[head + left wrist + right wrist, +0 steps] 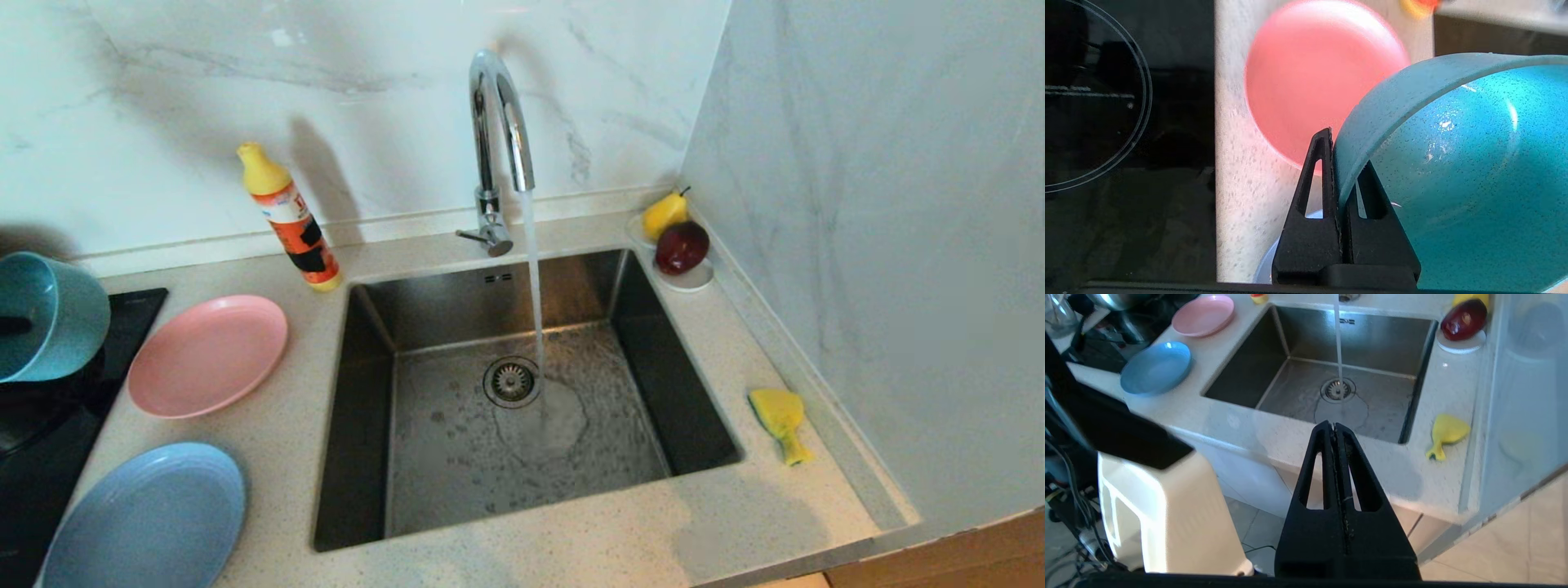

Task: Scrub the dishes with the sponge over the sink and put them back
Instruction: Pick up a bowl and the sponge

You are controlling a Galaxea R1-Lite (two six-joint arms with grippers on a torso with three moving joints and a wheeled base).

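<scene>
My left gripper (1343, 159) is shut on the rim of the teal bowl (1461, 175), one finger inside and one outside. It holds the bowl (49, 314) tilted in the air at the far left, above the black cooktop. On the counter left of the sink (375, 343) lie the pink plate (208, 355) and the light blue plate (151, 518). Water runs from the chrome tap (498, 122) onto the basin floor by the drain. The yellow sponge (780, 420) lies on the counter right of the sink. My right gripper (1334, 425) is shut and empty, out in front of the counter's edge.
An orange detergent bottle (290, 216) stands behind the sink's left corner. A yellow pear (665, 214) and a dark red fruit (682, 247) sit on a white saucer (694, 282) at the back right. A marble wall closes the right side. The black cooktop (33, 457) is at far left.
</scene>
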